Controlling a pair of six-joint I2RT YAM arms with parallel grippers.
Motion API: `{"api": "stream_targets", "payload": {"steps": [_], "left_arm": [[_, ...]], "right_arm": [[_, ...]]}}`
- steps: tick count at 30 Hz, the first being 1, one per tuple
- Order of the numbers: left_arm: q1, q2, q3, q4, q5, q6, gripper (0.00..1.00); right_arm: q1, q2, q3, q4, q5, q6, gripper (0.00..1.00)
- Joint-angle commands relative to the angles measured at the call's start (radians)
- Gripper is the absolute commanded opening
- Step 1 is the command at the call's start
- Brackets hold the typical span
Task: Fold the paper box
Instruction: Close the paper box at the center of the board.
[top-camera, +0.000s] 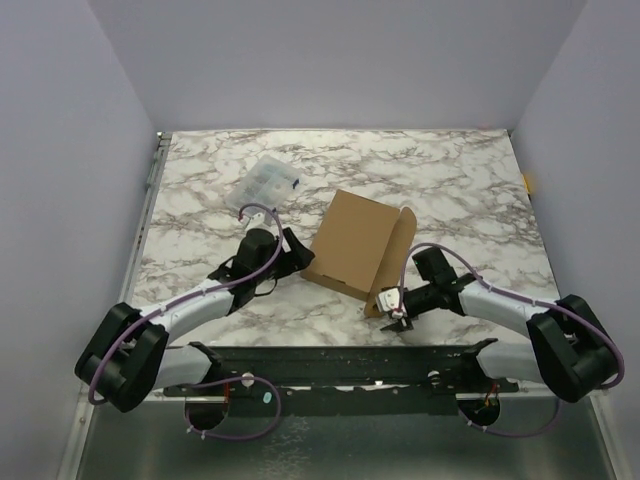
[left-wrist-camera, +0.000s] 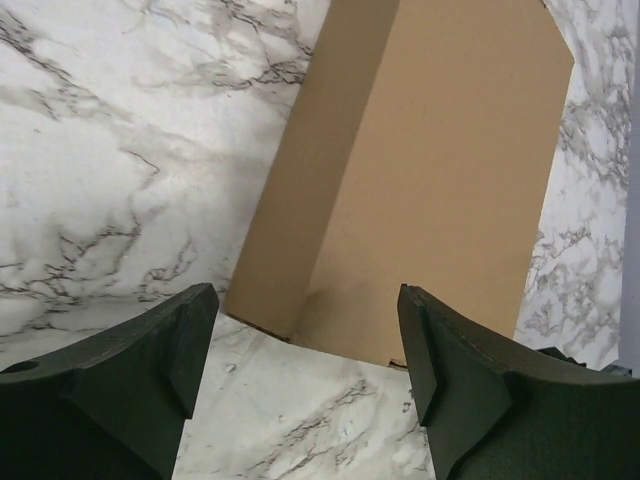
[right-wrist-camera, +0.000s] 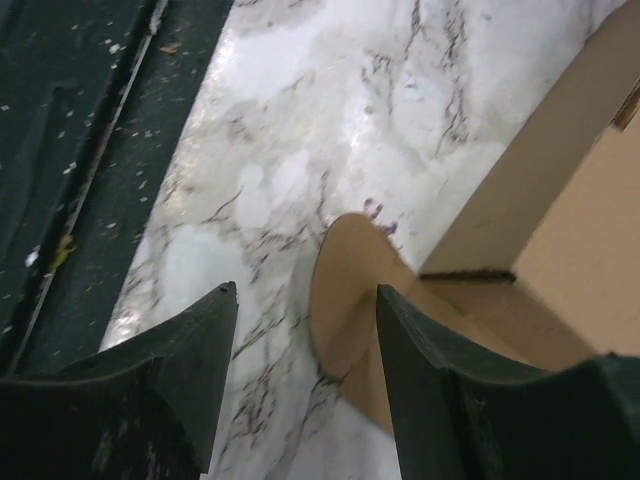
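Note:
The paper box is a brown cardboard piece lying mid-table, with a flap standing up along its right side. My left gripper sits at its near-left corner, open; in the left wrist view the paper box lies just beyond the left gripper, with its near edge showing between the fingers. My right gripper is at the near-right corner. In the right wrist view a rounded tab of the paper box sits between the jaws of the right gripper, close to the right finger, with a gap on the left.
A small clear plastic compartment case lies at the back left of the marble table. A dark metal rail runs along the near edge, also seen as the dark rail in the right wrist view. Pale walls enclose three sides.

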Motion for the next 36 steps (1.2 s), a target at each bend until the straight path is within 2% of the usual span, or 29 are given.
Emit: {"api": "stream_targets", "payload": {"steps": [1,3,8,12,20,24,28,33,36], "left_arm": [[-0.050,0.055,0.013,0.066,-0.094,-0.104,0.76],[-0.058,0.078,0.021,0.072,-0.088,-0.111,0.72],[-0.092,0.091,0.019,0.087,-0.070,-0.137,0.69],[-0.139,0.082,0.004,0.102,-0.082,-0.172,0.69],[-0.187,0.058,-0.010,0.133,-0.101,-0.183,0.69],[-0.186,-0.032,0.009,0.082,-0.128,-0.046,0.71],[-0.187,-0.048,0.131,-0.059,-0.145,0.169,0.74],[-0.187,0.134,0.329,-0.139,-0.033,0.373,0.74],[-0.191,0.255,0.412,-0.172,-0.021,0.489,0.73]], "right_arm": [[0.070,0.028,-0.038,0.251,0.225,0.137,0.58],[0.073,0.023,-0.029,0.263,0.232,0.159,0.56],[0.073,0.009,-0.003,0.225,0.271,0.199,0.37],[0.064,-0.019,0.014,0.184,0.341,0.275,0.28],[-0.038,-0.052,0.053,0.089,0.307,0.328,0.17],[-0.097,-0.059,0.035,0.110,0.295,0.336,0.11],[-0.126,-0.057,0.040,0.091,0.264,0.312,0.08],[-0.151,-0.022,0.080,0.060,0.218,0.324,0.05],[-0.154,-0.003,0.106,0.034,0.204,0.331,0.01]]}}
